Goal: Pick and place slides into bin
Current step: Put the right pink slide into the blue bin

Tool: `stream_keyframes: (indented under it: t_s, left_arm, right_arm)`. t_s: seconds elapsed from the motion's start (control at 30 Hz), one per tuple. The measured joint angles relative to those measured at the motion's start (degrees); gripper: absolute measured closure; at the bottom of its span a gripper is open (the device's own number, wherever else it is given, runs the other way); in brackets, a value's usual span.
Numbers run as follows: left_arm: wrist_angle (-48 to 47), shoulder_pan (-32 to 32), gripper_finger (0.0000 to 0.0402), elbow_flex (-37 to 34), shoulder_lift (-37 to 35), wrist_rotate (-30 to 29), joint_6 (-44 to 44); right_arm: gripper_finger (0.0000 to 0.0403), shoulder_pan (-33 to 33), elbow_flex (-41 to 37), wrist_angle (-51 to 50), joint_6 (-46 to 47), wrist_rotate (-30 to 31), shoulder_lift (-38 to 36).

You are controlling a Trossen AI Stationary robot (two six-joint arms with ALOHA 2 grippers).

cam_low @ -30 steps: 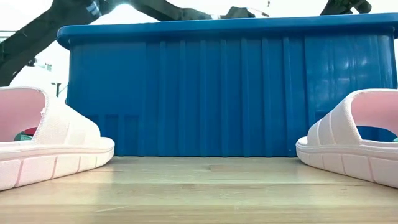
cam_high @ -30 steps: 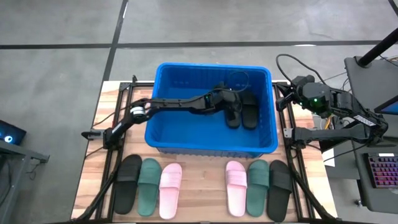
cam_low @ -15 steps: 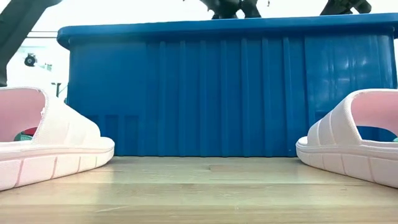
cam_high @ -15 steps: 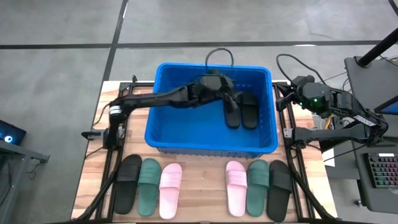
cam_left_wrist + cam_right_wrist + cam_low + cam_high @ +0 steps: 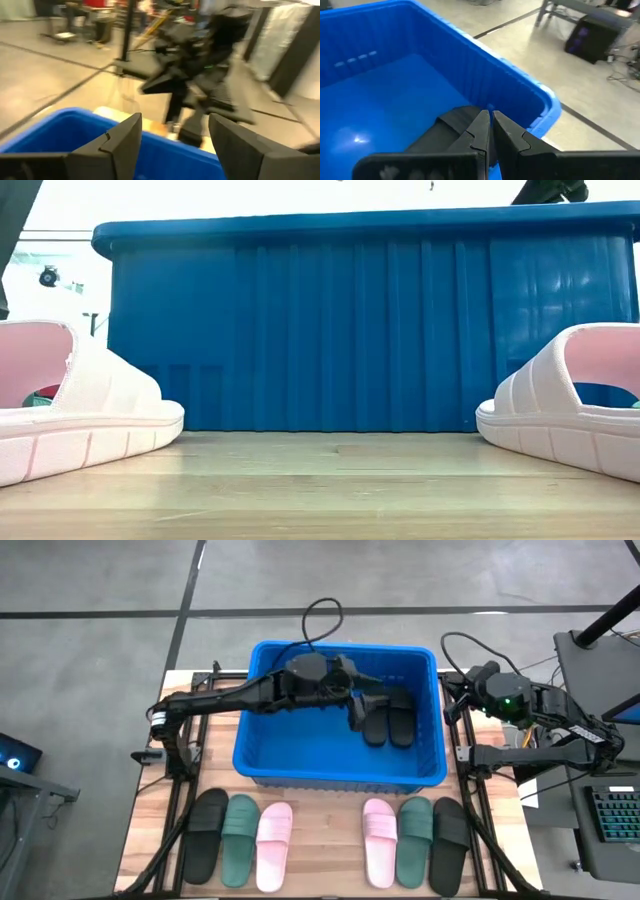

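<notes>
The left gripper (image 5: pixel 172 145) is hanging above the large bright blue plastic bin (image 5: pixel 262 755), its fingers standing apart and holding nothing. Two black rubber slides (image 5: pixel 388 718) are lying side by side inside the bin, on its right side. Six more slides (image 5: pixel 236 837), black, dark green and light pink, are lying in a row on the wooden table (image 5: pixel 318 850) in front of the bin. The right gripper (image 5: pixel 490 131), fingers pressed together, is waiting by the bin's right rim.

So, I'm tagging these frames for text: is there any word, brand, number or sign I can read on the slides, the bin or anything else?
None can be read.
Blue bin: plain ribbed walls, no label in any view.
Slides on the table, such as the pink slide, and the black slides in the bin: no brand shows.
Keyboard at the table's right: its keys are too small to read.
</notes>
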Motion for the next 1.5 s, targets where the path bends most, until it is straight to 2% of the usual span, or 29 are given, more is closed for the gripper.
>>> stream_keyframes:
  t_s: [0.23,0.43,0.63,0.73,0.87,0.97,1.1,1.2,1.27,1.4,1.5]
  left_arm:
    - [0.1,-4.2,0.0222,0.1,-1.1,6.1,-1.4]
    - [0.0,-7.3,0.0264,0.1,-3.0,6.6,-1.4]
    - [-7.8,-8.0,0.0289,-0.2,-7.2,10.7,-1.4]
    - [-13.8,-8.0,0.0290,-0.6,-9.6,13.4,-1.3]
    - [-22.0,-8.7,0.0291,-0.7,-12.7,13.5,0.5]
    - [-28.0,-9.6,0.0291,-0.7,-15.1,13.5,3.4]
    - [-33.8,-10.8,0.0291,-0.8,-18.2,12.9,4.0]
    - [-35.0,-11.9,0.0291,-1.9,-20.9,11.9,6.2]
    - [-33.9,-12.7,0.0291,-3.7,-23.3,10.9,7.1]
    - [-32.3,-13.5,0.0291,-8.8,-29.1,7.1,7.7]
    - [-29.4,-13.6,0.0291,-15.1,-33.6,3.4,7.6]
  right_arm:
    - [0.0390,0.0,0.0,0.0,-0.1,-6.3,0.0]
    - [0.0390,0.0,0.0,0.1,2.0,-8.5,-0.1]
    - [0.0390,0.0,0.3,3.4,5.3,-17.9,0.1]
    - [0.0390,0.2,0.1,10.0,5.4,-24.3,0.0]
    - [0.0390,2.3,-0.4,23.3,4.9,-32.4,0.1]
    - [0.0390,5.7,-0.8,32.8,4.4,-34.2,1.1]
    - [0.0390,14.0,-1.1,47.3,2.0,-37.9,4.4]
    - [0.0390,21.6,-1.1,56.5,-3.9,-36.9,8.3]
    - [0.0390,26.5,-0.8,58.5,-8.1,-33.4,11.0]
    - [0.0390,34.7,-0.7,58.3,-12.8,-19.0,16.0]
    - [0.0390,39.1,-0.7,58.4,-14.1,-7.4,19.0]
